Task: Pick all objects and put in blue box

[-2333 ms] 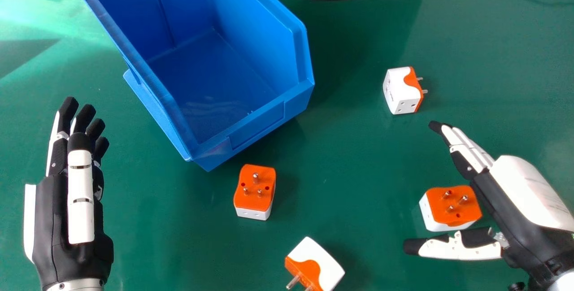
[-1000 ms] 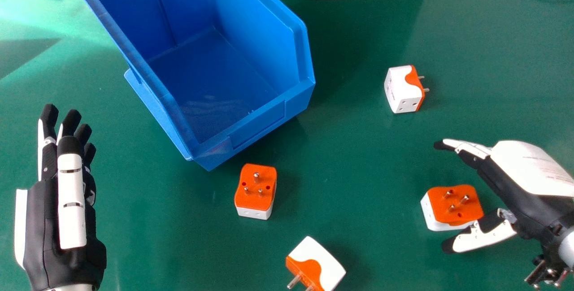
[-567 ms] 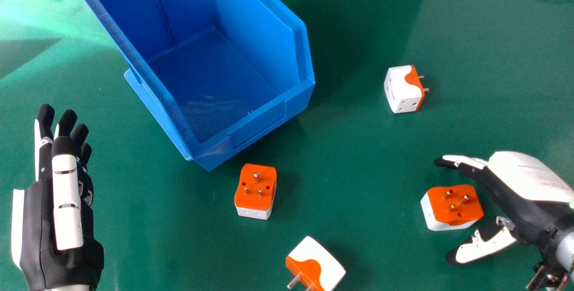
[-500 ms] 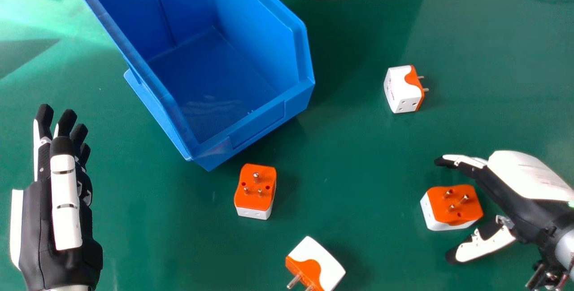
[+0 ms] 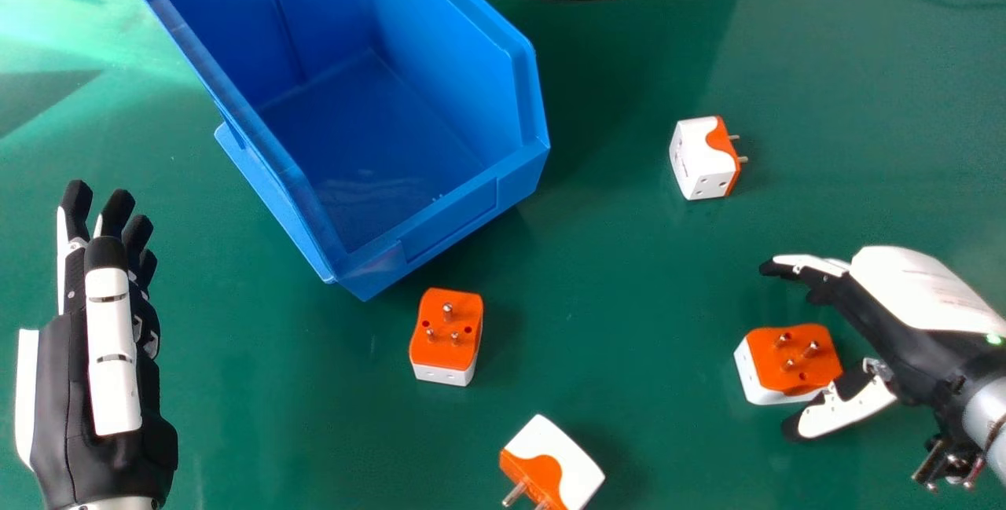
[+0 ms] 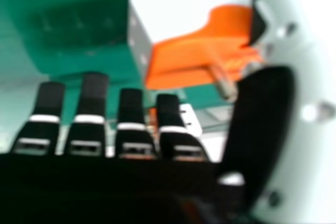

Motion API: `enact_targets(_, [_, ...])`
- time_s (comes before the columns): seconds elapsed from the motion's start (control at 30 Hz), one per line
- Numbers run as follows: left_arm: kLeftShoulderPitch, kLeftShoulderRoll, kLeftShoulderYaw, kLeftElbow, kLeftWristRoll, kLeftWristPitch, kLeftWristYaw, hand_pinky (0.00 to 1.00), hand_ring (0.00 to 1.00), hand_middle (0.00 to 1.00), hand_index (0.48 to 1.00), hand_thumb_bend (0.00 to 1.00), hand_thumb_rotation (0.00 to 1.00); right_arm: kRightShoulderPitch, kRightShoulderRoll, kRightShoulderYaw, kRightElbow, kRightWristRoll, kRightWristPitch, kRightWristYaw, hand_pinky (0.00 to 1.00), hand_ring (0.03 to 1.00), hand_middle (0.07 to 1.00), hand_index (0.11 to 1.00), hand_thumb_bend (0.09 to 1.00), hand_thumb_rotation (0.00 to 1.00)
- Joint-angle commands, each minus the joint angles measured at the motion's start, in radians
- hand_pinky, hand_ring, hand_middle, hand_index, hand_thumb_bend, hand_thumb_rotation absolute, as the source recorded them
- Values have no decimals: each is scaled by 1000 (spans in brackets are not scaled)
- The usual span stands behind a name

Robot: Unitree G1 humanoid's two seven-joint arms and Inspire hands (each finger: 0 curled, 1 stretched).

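Right hand (image 5: pixel 912 290) at the right, fingers nearly straight, thumb set wide apart from them, an orange and white adapter (image 5: pixel 794 359) on the surface (image 5: pixel 629 274) in the gap; whether they touch is unclear. Left hand (image 5: pixel 71 416) at the left, fingers straight. Three more adapters: near the blue box's (image 5: pixel 452 219) closest corner, at the bottom edge, and right of the box. Bare green lies between them.
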Motion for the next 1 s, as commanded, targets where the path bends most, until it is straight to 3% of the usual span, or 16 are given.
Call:
enact_targets(0.0, [3, 15, 7, -26, 1, -4, -4, 1000, 967, 972, 1000, 464, 924, -4, -21, 8, 31, -11, 24, -2, 810, 851, 859, 845, 747, 121])
enact_targets(0.13, [3, 19, 8, -23, 1, -11, -8, 1000, 969, 973, 1000, 469, 935, -20, -26, 27, 46, -23, 35, 0, 818, 852, 860, 845, 731, 126])
enact_targets(0.4, [10, 20, 3, -34, 6, -5, -2, 1000, 969, 971, 1000, 471, 945, -43, -47, 75, 66, -50, 42, -17, 811, 851, 860, 847, 721, 139])
enact_targets(0.57, [11, 23, 4, -35, 0, 3, -3, 1000, 971, 972, 1000, 466, 955, -46, -70, 104, 74, -77, 17, -33, 792, 840, 851, 839, 730, 144])
enact_targets(0.8, [10, 27, 8, -34, 7, 2, 3, 1000, 973, 969, 1000, 464, 976, -15, -111, 130, 19, -99, 15, -7, 769, 830, 841, 825, 744, 147])
enact_targets(0.97, [1, 36, 14, -17, -1, -16, -13, 1000, 971, 967, 1000, 460, 988, 29, -143, 123, -38, -121, 17, -13, 760, 820, 832, 814, 760, 144])
